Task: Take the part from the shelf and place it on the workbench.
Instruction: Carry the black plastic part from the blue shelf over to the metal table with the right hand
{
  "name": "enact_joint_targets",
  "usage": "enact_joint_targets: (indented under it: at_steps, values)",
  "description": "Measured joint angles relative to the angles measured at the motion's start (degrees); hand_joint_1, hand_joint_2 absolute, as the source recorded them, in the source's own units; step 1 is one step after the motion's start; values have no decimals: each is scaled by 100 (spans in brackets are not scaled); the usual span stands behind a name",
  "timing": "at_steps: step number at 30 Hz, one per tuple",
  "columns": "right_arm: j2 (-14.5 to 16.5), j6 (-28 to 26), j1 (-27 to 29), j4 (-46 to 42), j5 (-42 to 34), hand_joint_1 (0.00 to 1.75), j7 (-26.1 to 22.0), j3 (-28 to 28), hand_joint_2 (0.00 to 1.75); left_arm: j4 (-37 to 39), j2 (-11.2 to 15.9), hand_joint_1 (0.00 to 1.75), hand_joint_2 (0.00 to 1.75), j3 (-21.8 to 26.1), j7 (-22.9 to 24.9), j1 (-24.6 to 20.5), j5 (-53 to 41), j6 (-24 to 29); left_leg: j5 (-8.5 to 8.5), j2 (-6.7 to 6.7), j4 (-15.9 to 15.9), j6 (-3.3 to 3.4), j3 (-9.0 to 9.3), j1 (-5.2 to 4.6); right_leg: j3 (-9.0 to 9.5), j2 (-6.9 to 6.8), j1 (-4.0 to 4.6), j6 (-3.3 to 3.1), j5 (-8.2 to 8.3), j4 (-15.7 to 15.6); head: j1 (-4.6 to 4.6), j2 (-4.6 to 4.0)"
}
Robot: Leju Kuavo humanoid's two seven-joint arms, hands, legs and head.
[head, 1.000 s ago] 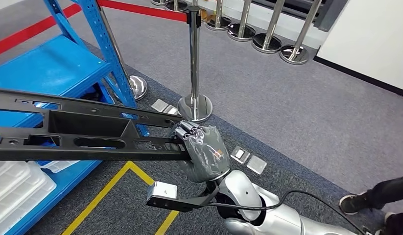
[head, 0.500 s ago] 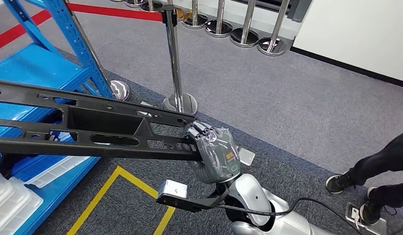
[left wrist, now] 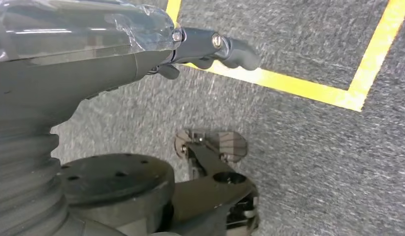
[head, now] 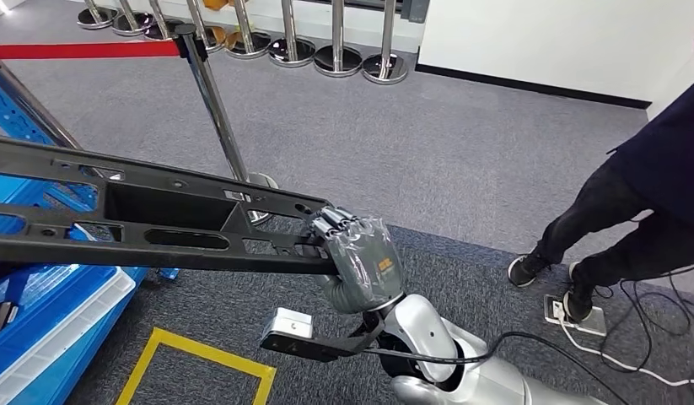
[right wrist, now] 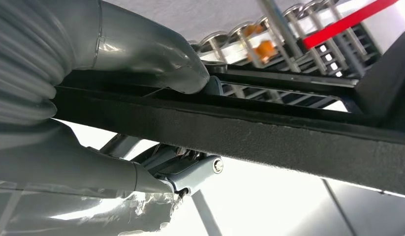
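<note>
Wide grey carpeted floor [head: 427, 143] stretches far and right, open out to the white wall with its dark skirting at the far edge. Across the left half hangs the long black moulded plastic frame part [head: 141, 221], roughly level in the air, its left end running off the picture's left edge, its right end stopping at the robot's right hand [head: 360, 260]. That grey-covered hand is clenched around the part's right end, fingers curled over the top rail; in the right wrist view the thumb [right wrist: 156, 54] lies on one side of the black bar [right wrist: 269, 128] and the hand [right wrist: 92, 162] wraps the other. Below the part on the near left, the blue metal shelf [head: 40, 312] juts in, its edge close under the part. A person in dark trousers and dark shoes [head: 630, 219] stands at the right edge, well apart from the part, cables by the feet. A chrome stanchion post with a red belt [head: 212, 101] stands just beyond the part's far rail, more posts lined along the far wall. A yellow taped line [head: 200, 354] marks the near floor. The left hand [left wrist: 141, 44] hangs above carpet and yellow tape, dark fingers [left wrist: 225, 46] extended, nothing in them.
</note>
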Motion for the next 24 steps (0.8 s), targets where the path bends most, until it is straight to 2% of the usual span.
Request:
enact_joint_targets:
  at_steps: [2, 5, 6, 8, 10, 11, 12, 13, 14, 16, 17, 19, 20, 22, 23, 24]
  values:
    - [-1, -2, -4, -1, -8, 175, -1, -4, 175, 1, -1, 0, 175, 10, -2, 3, 8, 10, 8, 94, -48, 41, 11, -10, -40, 114, -20, 62, 23, -12, -8, 0]
    - [-5, -8, 0, -1, -20, 175, -2, -8, 175, 2, -1, 0, 175, 19, -12, -8, 15, 25, 56, 260, -137, 125, 50, 11, -69, -66, 17, 111, -35, 66, -4, 0]
    - [-5, -9, 0, -1, -21, 175, -2, -8, 175, 2, 0, 0, 175, 20, -13, -12, 15, 26, 61, 275, -144, 133, 57, 9, -75, -149, 24, 113, -55, 92, 0, 0]
    - [-5, -9, -2, -1, -21, 175, -2, -8, 175, 2, 0, 0, 175, 20, -14, -13, 16, 27, 62, 276, -145, 136, 57, 9, -79, -167, 26, 114, -62, 101, 3, 0]
    - [-7, -9, -16, -1, -34, 175, -5, -8, 175, 2, -1, 0, 175, 21, -21, -12, 17, 31, 61, 345, -152, 155, 57, 5, -246, -373, 17, 136, -258, 437, 72, 0]
    - [-8, -9, -21, -1, -47, 175, -7, -8, 175, 3, -1, 0, 175, 25, -26, -5, 30, 37, 53, 468, -153, 165, 60, -1, -420, -505, -8, 162, -386, 790, 131, 0]
    - [-9, -10, -26, -1, -60, 175, -9, -8, 175, 3, -1, 0, 175, 31, -32, 2, 42, 43, 38, 607, -153, 170, 66, -8, -528, -629, -38, 189, -442, 1017, 192, 0]
    - [-10, -11, -26, -1, -67, 175, -12, -8, 175, 4, -1, 0, 175, 38, -37, 9, 56, 47, 18, 739, -151, 162, 82, -13, -506, -707, -65, 208, -371, 997, 232, 0]
    - [-11, -14, -27, -1, -74, 175, -14, -8, 175, 4, 0, 0, 175, 46, -44, 13, 70, 51, -7, 859, -150, 143, 107, -18, -370, -843, -80, 221, -227, 739, 275, 0]
    - [-11, -20, -35, -1, -79, 175, -17, -8, 175, 4, 1, 0, 175, 56, -56, 7, 76, 55, -46, 959, -146, 87, 149, -41, -34, -1069, -39, 190, -12, 88, 303, 0]
    - [-11, -22, -40, -1, -80, 175, -16, -8, 175, 4, 1, 0, 175, 60, -60, 7, 79, 56, -61, 1000, -146, 58, 166, -55, 18, -1126, -13, 166, -6, -31, 299, 0]
    - [-11, -26, -45, -2, -82, 175, -15, -8, 175, 4, 1, 0, 175, 62, -65, 10, 83, 59, -84, 1094, -156, 1, 198, -51, 11, -1006, 18, 101, -8, -47, 265, 0]
    - [-12, -28, -48, -2, -81, 175, -15, -9, 175, 4, 1, 0, 175, 63, -69, 9, 84, 59, -124, 1069, -127, -32, 213, -35, 19, -945, 12, 71, 1, -65, 256, 0]
    - [-11, -38, -60, -2, -81, 175, -12, -9, 175, 4, 0, 0, 175, 64, -84, 5, 86, 60, -351, 834, 194, -73, 109, -5, 41, -822, -13, 4, 21, -99, 221, 0]
    - [-10, -45, -65, -1, -80, 175, -10, -9, 175, 4, 0, 0, 175, 65, -90, 9, 87, 60, -534, 667, 529, -81, -38, 3, 48, -762, -18, -19, 24, -104, 187, 0]
    - [-9, -52, -68, -1, -80, 175, -9, -8, 175, 4, 0, 0, 175, 66, -93, 21, 90, 61, -720, 560, 939, -82, -241, 0, 51, -690, -14, -35, 22, -104, 148, 0]
